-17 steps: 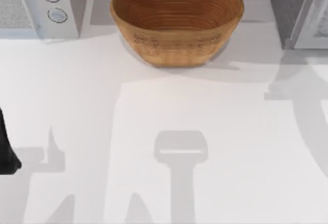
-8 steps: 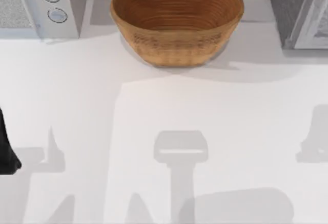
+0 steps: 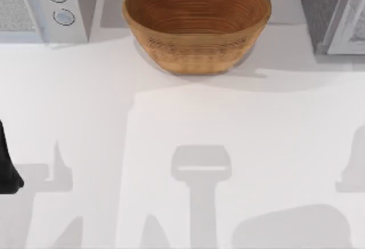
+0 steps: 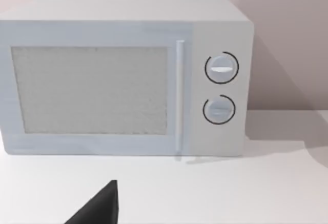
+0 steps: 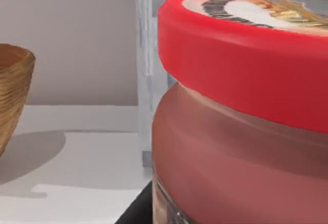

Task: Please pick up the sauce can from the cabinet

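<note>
Jaws first, and honestly I can't tell for either one whether it's open, closed or gripping anything. On the right gripper's side, the wrist view has the sauce can (image 5: 241, 131) jammed right up against the camera: fat red rim on top, red-orange body under it, a bit of the printed lid showing, and the whole can sits tilted in that view. A dark sliver (image 5: 136, 211) lies against the can's lower side. It looks like part of my gripper, but I wouldn't swear to it. Whether the can is standing on something or hanging off the surface, no idea either.

Just behind the can is a pale grey upright post of the cabinet (image 5: 146, 80). Further off on the white table (image 5: 77, 162) there's the edge of the wicker basket (image 5: 11, 96).

Left gripper: just a dark tip (image 4: 97, 209) of it pokes into its wrist view, low over the table and facing the white microwave (image 4: 123, 75), which has its door shut and two round dials (image 4: 221, 68) stacked beside the handle.

From above, my left arm (image 3: 7, 166) is a dark shape parked at the table's left edge. The microwave (image 3: 48, 7) is back left, the basket (image 3: 197, 24) back centre, and the cabinet (image 3: 333, 12) back right. They're all well apart from each other.
</note>
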Tool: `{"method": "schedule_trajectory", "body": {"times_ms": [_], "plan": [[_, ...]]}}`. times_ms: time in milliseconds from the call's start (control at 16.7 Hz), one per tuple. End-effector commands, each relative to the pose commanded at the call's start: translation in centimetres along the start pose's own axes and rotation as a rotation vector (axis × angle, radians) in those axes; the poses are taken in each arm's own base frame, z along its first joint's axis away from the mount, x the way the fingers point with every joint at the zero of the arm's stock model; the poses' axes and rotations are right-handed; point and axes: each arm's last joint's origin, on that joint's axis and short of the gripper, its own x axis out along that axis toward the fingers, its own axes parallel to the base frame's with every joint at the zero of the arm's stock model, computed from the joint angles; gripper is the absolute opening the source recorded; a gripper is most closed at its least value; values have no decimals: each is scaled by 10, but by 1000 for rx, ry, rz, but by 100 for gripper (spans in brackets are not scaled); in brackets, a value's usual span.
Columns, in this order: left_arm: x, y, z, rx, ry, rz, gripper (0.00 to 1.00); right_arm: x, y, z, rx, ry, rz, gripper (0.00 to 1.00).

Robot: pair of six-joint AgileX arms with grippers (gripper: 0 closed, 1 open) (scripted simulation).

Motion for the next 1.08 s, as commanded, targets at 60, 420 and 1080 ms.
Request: {"method": "schedule_trajectory", "body": {"times_ms": [60,420,1080], "plan": [[0,0,0,0,0,0,100,0,0,0,0,0,0,0],[0,0,0,0,0,0,100,6,0,-6,8,44,17,0],[0,0,0,0,0,0,100,43,2,-9,57,154,161,0]]}}
